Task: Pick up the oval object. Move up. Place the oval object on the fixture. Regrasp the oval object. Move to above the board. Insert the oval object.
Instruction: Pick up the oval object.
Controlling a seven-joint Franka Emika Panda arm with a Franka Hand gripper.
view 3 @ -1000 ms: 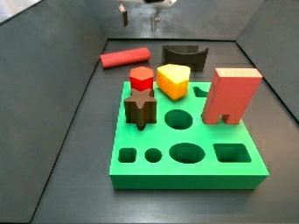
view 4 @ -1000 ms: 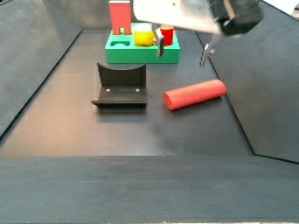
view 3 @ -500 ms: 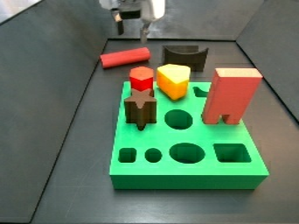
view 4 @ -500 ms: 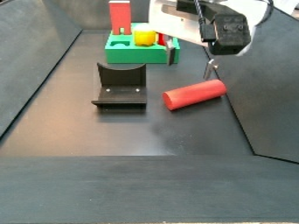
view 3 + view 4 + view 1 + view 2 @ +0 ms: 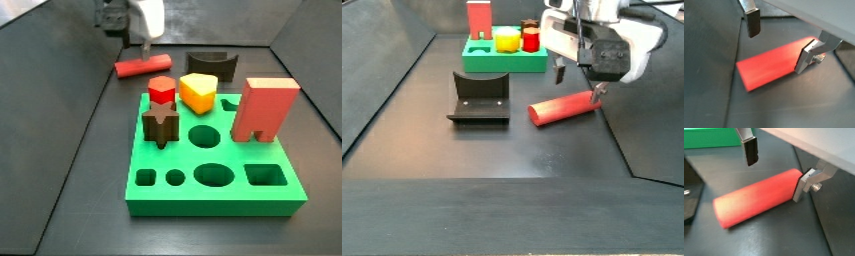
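I had the gripper (image 5: 776, 168) low over the rod (image 5: 756, 197) at upper left in a side view, jaws wide, not yet straddling it.

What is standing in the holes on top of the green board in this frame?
On the board stand a salmon-pink block, a yellow piece, a red hexagonal peg and a dark star peg. Their lower ends are hidden in the holes. The open gripper is above the oval object on the floor.
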